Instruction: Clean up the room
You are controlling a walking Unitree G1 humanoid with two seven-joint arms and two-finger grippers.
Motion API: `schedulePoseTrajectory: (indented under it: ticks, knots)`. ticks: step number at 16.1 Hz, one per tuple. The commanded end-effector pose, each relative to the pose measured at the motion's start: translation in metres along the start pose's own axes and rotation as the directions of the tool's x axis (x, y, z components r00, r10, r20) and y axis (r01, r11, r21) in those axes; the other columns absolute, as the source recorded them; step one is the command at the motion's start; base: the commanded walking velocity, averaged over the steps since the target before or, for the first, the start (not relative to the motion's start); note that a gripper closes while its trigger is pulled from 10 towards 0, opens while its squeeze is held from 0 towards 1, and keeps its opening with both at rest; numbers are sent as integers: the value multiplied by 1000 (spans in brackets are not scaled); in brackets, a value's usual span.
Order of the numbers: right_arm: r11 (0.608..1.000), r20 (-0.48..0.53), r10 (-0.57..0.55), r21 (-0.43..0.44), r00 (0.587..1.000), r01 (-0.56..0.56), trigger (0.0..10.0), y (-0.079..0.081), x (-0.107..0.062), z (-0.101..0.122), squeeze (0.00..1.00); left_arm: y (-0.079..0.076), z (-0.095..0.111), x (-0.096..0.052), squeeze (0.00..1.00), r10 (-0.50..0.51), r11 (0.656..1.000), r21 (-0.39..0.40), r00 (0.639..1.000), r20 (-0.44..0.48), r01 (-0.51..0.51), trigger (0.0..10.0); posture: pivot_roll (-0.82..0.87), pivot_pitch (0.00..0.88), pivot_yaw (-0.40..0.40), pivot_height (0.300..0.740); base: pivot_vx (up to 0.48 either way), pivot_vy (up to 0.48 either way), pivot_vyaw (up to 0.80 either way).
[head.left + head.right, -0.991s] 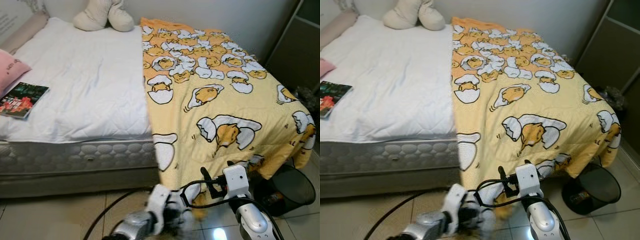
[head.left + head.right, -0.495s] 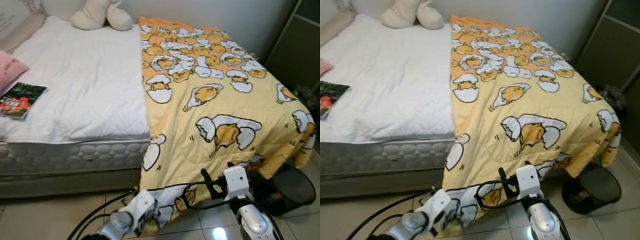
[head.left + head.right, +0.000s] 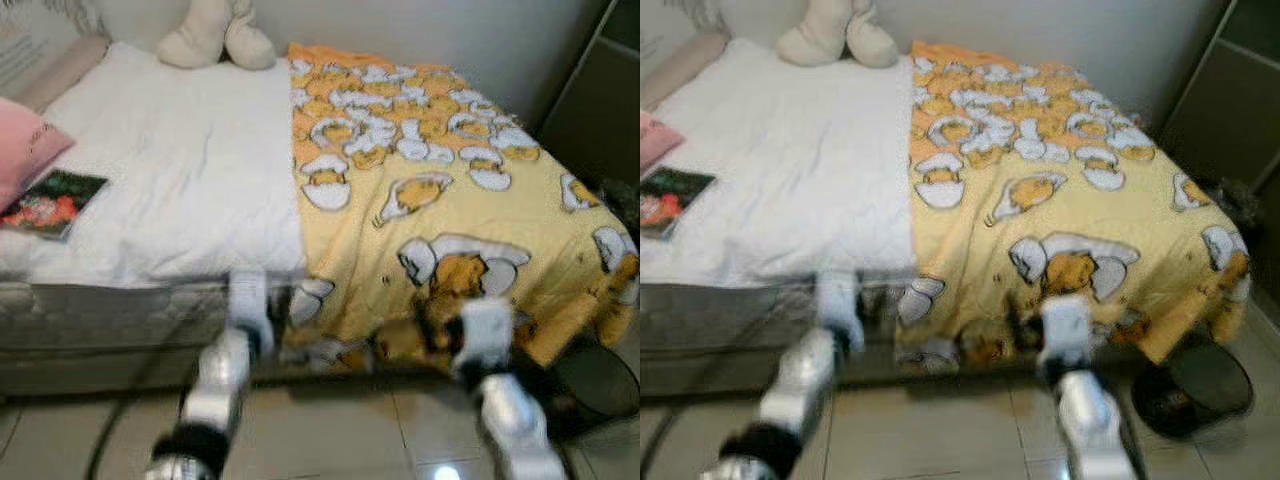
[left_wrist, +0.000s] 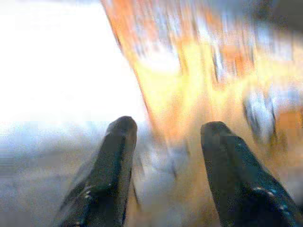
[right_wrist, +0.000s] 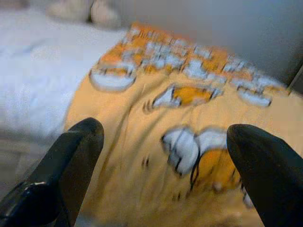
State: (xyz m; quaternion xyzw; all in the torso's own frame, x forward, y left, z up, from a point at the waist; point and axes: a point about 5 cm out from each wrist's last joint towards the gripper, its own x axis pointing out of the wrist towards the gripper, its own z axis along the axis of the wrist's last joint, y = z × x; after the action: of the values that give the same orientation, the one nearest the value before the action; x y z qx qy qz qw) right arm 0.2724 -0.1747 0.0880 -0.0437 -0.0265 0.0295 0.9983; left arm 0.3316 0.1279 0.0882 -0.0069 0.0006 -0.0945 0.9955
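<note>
Both arms are reaching toward the near long side of the bed (image 3: 150, 200), and the head views are smearing badly. The left gripper (image 4: 165, 137) is showing its two black fingers spread apart with nothing between them, pointing at the line where the white mattress cover (image 3: 170, 160) is meeting the yellow egg-print blanket (image 3: 430, 200). The right gripper (image 5: 165, 137) is likewise standing wide, empty, facing the blanket's draped front fall just ahead of it. That blanket is lying over the half of the bed beyond the right gripper, its lower hem (image 3: 340, 350) hanging off the near long side, between the two grippers; whether either finger is brushing the cloth is hard to judge through the blur. The blanket is looking soft, light and limp, so it will likely sag and bunch; pinching the hem's corners should be giving the best control for spreading it. A book (image 3: 55, 190) and a pink pillow (image 3: 25, 150) are lying well off beyond the left gripper.
</note>
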Motion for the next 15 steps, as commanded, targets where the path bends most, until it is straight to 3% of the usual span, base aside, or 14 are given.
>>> schedulePoseTrajectory:
  ticks: [1,2,4,5,10,12,13,15]
  knots:
    - [999,10,-32,29,999,32,10000,-4,7,6,71,8,15,-2,894,55,998,13,995,86,-57,10000,42,0,-53,740,0,-480,725]
    - [999,11,-32,30,999,32,10000,-4,9,7,78,9,19,-2,0,69,997,25,992,109,-72,10000,42,0,-49,740,0,-480,719]
    - [999,10,-27,35,1000,27,10000,-2,12,5,75,9,19,-3,0,98,994,45,990,103,-103,10000,43,0,-45,740,0,-472,688]
    - [999,3,-23,34,1000,23,10000,-1,12,4,78,8,13,-4,0,123,992,27,991,58,-125,10000,43,0,-42,740,0,-472,663]
    - [997,-31,-19,74,999,21,10000,-1,-4,-7,90,12,-6,-29,0,128,990,58,992,1,-128,10000,62,0,-49,740,0,0,635]
    - [997,-55,-30,69,998,33,10000,-4,-8,-14,90,7,-9,-34,0,118,989,93,993,-11,-116,10000,66,0,-52,740,0,0,613]
    - [997,-60,-31,70,998,35,10000,-4,-8,-14,90,5,-10,-35,0,117,991,74,993,-19,-115,10000,65,0,-53,740,0,0,606]
    - [999,-52,-8,47,999,10,10000,-2,-6,-11,94,-2,-12,-37,0,124,990,72,992,-39,-121,10000,51,0,-59,740,0,-474,613]
